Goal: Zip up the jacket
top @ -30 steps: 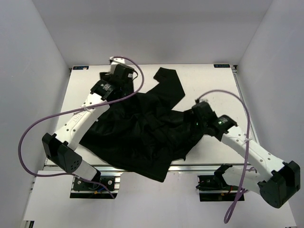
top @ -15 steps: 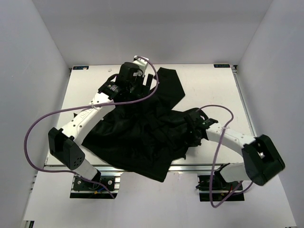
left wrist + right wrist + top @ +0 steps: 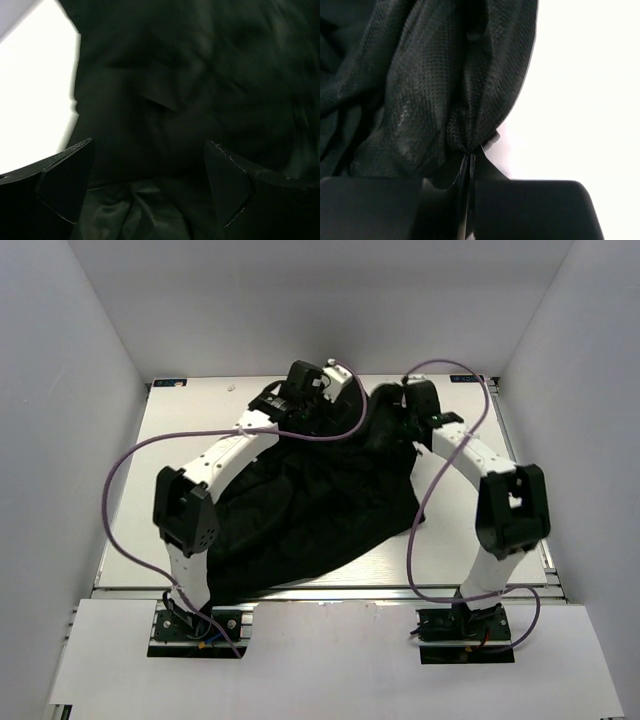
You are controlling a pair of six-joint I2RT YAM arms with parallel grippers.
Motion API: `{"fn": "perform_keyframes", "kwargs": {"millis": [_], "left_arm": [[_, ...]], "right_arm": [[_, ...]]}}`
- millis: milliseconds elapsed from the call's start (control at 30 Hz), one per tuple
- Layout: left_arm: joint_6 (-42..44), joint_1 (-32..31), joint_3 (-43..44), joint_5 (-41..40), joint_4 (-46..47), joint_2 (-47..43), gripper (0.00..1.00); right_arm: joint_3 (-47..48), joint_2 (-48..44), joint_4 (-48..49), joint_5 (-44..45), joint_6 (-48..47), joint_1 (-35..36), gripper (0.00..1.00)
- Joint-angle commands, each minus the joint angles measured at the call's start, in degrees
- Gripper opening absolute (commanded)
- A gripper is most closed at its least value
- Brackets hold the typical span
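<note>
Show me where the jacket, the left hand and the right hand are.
jacket (image 3: 310, 510), top external view, middle of the fabric
left hand (image 3: 149, 150), left wrist view, between its open fingertips
right hand (image 3: 470, 161), right wrist view, where its tips pinch fabric

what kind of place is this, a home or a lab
Probably a robotics lab test cell: a white table enclosed by plain white walls, two cabled robot arms bolted at its near edge, and a black jacket.

Both my arms arch toward the upper centre of the overhead frame, wrists close together as far as I can tell. My left hand (image 3: 147, 167) stands spread wide; my right hand (image 3: 468, 165) is pinched tight on the jacket (image 3: 420, 90).
</note>
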Motion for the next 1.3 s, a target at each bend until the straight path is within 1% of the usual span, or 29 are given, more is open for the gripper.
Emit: {"fn": "perform_keyframes", "kwargs": {"millis": [0, 33, 67, 133, 167, 200, 267, 300, 400, 467, 600, 633, 667, 700, 733, 767, 800, 833, 867, 900, 933, 967, 1033, 1067, 1133, 1167, 1200, 1233, 1267], "left_arm": [[4.1, -0.2, 3.9, 4.7, -3.1, 2.5, 0.98], [4.3, -0.2, 4.7, 5.2, -3.4, 4.8, 0.98], [4.6, -0.3, 5.6, 5.4, -4.3, 6.0, 0.98], [4.7, -0.3, 7.6, 5.1, -5.0, 9.2, 0.98], [4.7, -0.2, 7.9, 5.0, -5.1, 10.3, 0.98], [4.5, -0.3, 8.6, 5.0, -5.4, 11.3, 0.98], [4.1, -0.3, 8.8, 3.9, -5.6, 13.9, 0.98], [2.9, -0.3, 8.6, 3.7, -5.0, 14.6, 0.98], [-0.4, -0.3, 8.7, -2.8, -3.0, 17.8, 0.98], [-2.2, -0.3, 9.4, -4.9, -2.4, 19.5, 0.98], [-3.7, -0.4, 9.9, -4.9, -2.7, 23.2, 0.97], [-4.0, -0.4, 10.0, -5.0, -2.7, 24.1, 0.91], [-4.2, -0.4, 9.7, -5.7, -2.4, 24.3, 0.81], [-5.5, -0.4, 9.8, -6.9, -2.0, 24.5, 0.55], [-6.1, -0.4, 10.0, -9.3, -1.9, 24.5, 0.43], [-7.3, -0.4, 10.0, -10.7, -1.0, 24.3, 0.25], [-8.1, -0.4, 10.1, -12.4, -0.7, 24.0, 0.0], [-8.7, -0.3, 10.1, -14.3, -0.5, 22.8, 0.0], [-9.3, -0.3, 9.7, -16.0, 0.9, 21.8, 0.0], [-11.8, -0.3, 9.2, -17.6, 1.4, 20.7, 0.0], [-12.8, -0.3, 8.8, -20.1, 2.0, 19.4, 0.0], [-14.6, -0.2, 8.0, -21.2, 3.9, 16.0, 0.0], [-15.9, -0.1, 4.9, -22.9, 6.5, 12.2, 0.0], [-16.4, -0.1, 3.6, -24.5, 9.3, 8.2, 0.0], [-17.8, 0.1, -0.3, -26.1, 12.0, 4.7, 0.0], [-18.7, 0.4, -1.4, -27.1, 14.2, 3.1, 0.0], [-19.3, 0.6, -2.1, -27.7, 14.7, 0.8, 0.0], [-19.9, 0.6, -3.1, -28.4, 15.1, -0.1, 0.0], [-20.1, 0.9, -3.3, -28.4, 15.3, -0.8, 0.0]], "right_arm": [[9.6, 6.0, 3.3, 0.8, -16.3, 0.1, 0.0], [13.4, 6.9, 2.3, 1.4, -16.4, -0.1, 0.0], [14.2, 7.2, 1.5, 2.3, -14.6, -0.1, 0.16], [12.4, 5.6, 1.0, 3.2, -12.1, -0.2, 0.44], [10.6, 2.7, 1.5, 3.3, -9.1, -0.4, 0.75], [8.5, 1.0, 2.0, 2.2, -8.2, -0.6, 0.89], [2.2, -4.1, 3.5, 1.6, -6.0, -1.6, 0.89], [0.6, -5.5, 3.3, 0.2, -4.0, -3.0, 0.89], [-5.1, -9.9, 1.4, -2.3, -0.1, -5.6, 0.89], [-9.1, -12.4, 1.1, -3.8, 1.2, -6.7, 0.89], [-14.1, -15.0, 0.5, -7.4, 3.3, -7.9, 0.89], [-15.1, -15.4, 0.9, -8.8, 3.3, -7.9, 0.89], [-16.3, -16.3, 1.9, -10.9, 2.7, -7.9, 0.89], [-18.5, -16.5, 4.5, -16.3, 2.2, -7.9, 0.89], [-19.5, -16.8, 5.8, -18.7, 1.9, -7.9, 0.89], [-20.1, -16.6, 6.9, -21.3, 0.3, -7.9, 0.89], [-20.6, -16.3, 7.9, -26.0, -0.5, -7.9, 0.89], [-21.0, -15.8, 10.5, -26.9, -1.0, -7.8, 0.89], [-21.1, -14.9, 11.9, -28.2, -4.1, -7.8, 0.89], [-21.1, -14.4, 13.5, -29.6, -5.8, -7.8, 0.89], [-20.6, -13.9, 15.6, -28.7, -6.6, -7.8, 0.89], [-19.5, -12.3, 15.4, -28.3, -8.4, -7.8, 0.89], [-17.3, -10.3, 14.2, -25.8, -9.2, -7.8, 0.89], [-15.9, -7.9, 14.6, -26.2, -9.8, -7.8, 0.89], [-14.3, -4.0, 13.7, -26.5, -10.4, -7.8, 0.88], [-12.5, -2.8, 11.4, -27.6, -10.4, -7.8, 0.78], [-11.9, -2.0, 10.7, -28.5, -10.4, -7.5, 0.73], [-11.6, -1.3, 10.1, -28.3, -10.4, -7.3, 0.64], [-11.6, -1.3, 9.8, -28.3, -10.2, -6.9, 0.47]]}}
